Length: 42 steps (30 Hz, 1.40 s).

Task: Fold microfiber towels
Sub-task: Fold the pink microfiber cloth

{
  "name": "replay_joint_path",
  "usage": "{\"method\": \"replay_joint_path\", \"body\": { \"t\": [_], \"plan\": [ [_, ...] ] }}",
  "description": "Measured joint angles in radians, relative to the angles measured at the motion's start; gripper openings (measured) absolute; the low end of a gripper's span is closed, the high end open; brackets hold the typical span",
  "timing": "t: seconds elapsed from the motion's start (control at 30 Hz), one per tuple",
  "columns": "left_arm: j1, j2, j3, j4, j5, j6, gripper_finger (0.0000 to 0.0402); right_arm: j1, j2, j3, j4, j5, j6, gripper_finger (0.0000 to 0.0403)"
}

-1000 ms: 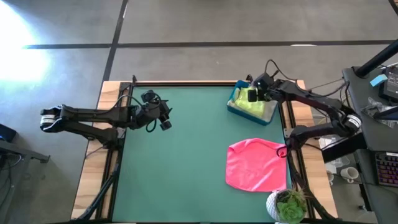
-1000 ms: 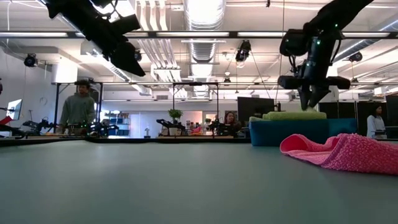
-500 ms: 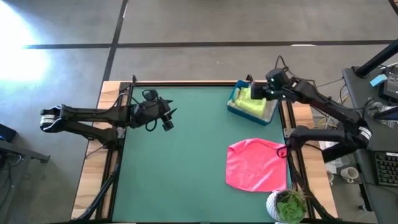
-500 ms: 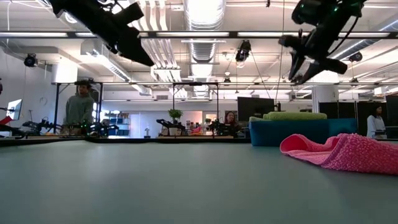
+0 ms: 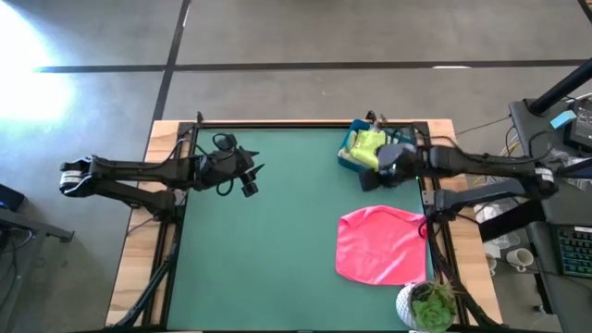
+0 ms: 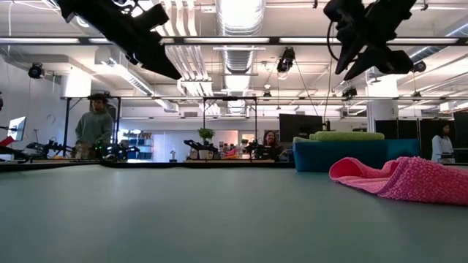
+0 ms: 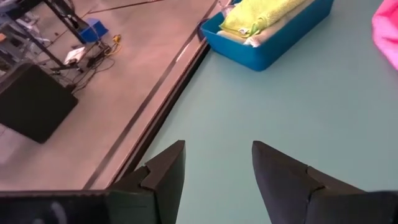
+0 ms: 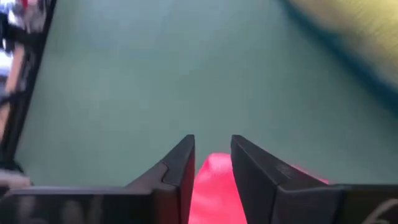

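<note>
My right gripper hung beside the blue bin (yellow towel inside), apparently above the table, fingers narrowly parted, empty; my left gripper waited open.

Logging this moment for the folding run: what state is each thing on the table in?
Pink towel: lying unfolded and rumpled on the table.
Lime green towel: folded, in the bin.
Blue bin: upright, holding towels.
Left gripper: open, empty, above the table.
Right gripper: open, empty, raised.

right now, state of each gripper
Left gripper: open, empty, above the table's left side.
Right gripper: open, empty, raised between the blue bin and the pink towel.
</note>
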Motion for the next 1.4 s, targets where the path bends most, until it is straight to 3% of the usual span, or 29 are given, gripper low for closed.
{"method": "replay_joint_path", "body": {
  "t": [0.23,0.43,0.57,0.87,1.0,1.17,1.4],
  "plan": [
    [0.0,0.0,0.006,0.007,0.062,-0.024,0.0171,0.207,0.093,0.0,0.0,-0.005,0.047,0.0061],
    [-0.001,0.0,-0.001,-0.002,0.063,-0.285,0.0171,0.289,0.209,0.0,0.0,-0.093,0.022,0.0056],
    [-0.002,0.0,-0.001,-0.002,0.064,-0.341,0.0171,0.321,0.292,-0.001,0.001,-0.143,-0.048,0.0056],
    [-0.024,0.003,-0.002,-0.012,0.066,-0.421,0.0171,0.328,0.497,-0.001,0.03,-0.17,-0.207,0.0056],
    [-0.052,0.006,-0.002,-0.012,0.068,-0.422,0.0171,0.328,0.58,-0.001,0.069,-0.149,-0.22,0.0056],
    [-0.069,0.006,0.001,-0.013,0.07,-0.421,0.0171,0.315,0.639,-0.001,0.127,-0.05,-0.206,0.0055],
    [-0.068,0.006,-0.002,-0.055,0.069,-0.364,0.0171,0.252,0.698,0.001,0.239,-0.02,-0.198,0.0056]
  ]
}}
